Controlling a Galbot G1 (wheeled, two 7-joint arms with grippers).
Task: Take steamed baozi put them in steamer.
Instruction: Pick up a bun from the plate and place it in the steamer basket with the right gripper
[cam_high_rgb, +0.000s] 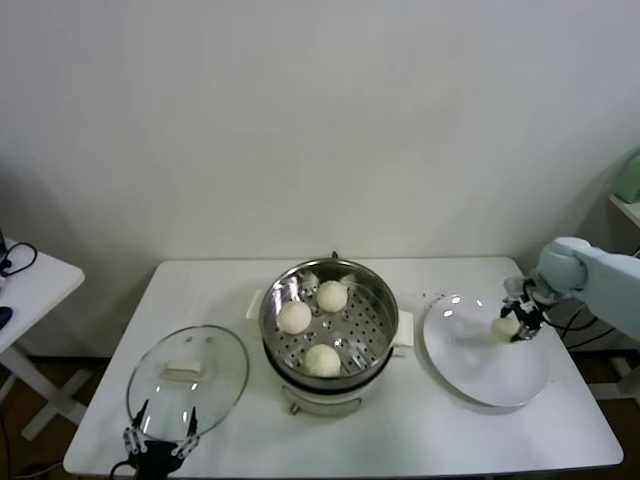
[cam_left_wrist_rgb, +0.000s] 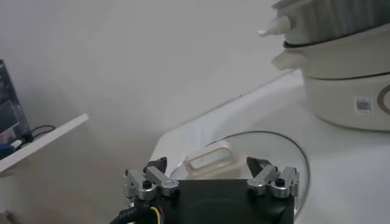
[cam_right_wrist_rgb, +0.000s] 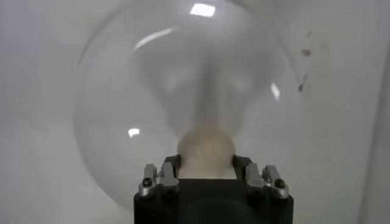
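Head view: the round shiny stainless-steel steamer basket (cam_high_rgb: 330, 318) is sitting on its white cooker base at the centre of the white table (cam_high_rgb: 520, 430). Three small cream-white dough buns are lying on its perforated bottom: one toward the far side (cam_high_rgb: 332, 296), one to the left (cam_high_rgb: 294, 317), one at the near side (cam_high_rgb: 322, 360), all apart from each other. A fourth cream-white bun (cam_high_rgb: 506, 326) is sitting over the far right part of the flat white round plate (cam_high_rgb: 485, 365), right of the steamer. The right gripper (cam_high_rgb: 520, 322) is closing around this bun from the right. The round glass lid with a cream handle (cam_high_rgb: 188, 375) is lying flat on the near left of the table. The left gripper (cam_high_rgb: 158, 442) is hanging at the lid's near edge, fingers spread.

Left wrist view: the left gripper (cam_left_wrist_rgb: 211, 178) is standing with its jaws wide apart, gripping nothing, just above the glass lid (cam_left_wrist_rgb: 280, 152). The cooker base (cam_left_wrist_rgb: 347, 91) is showing beyond the lid.

Right wrist view: the right gripper (cam_right_wrist_rgb: 206, 167) is clamping the fourth bun (cam_right_wrist_rgb: 206, 151) between its fingers over the white plate (cam_right_wrist_rgb: 116, 115); whether the bun is touching the plate is hard to judge.
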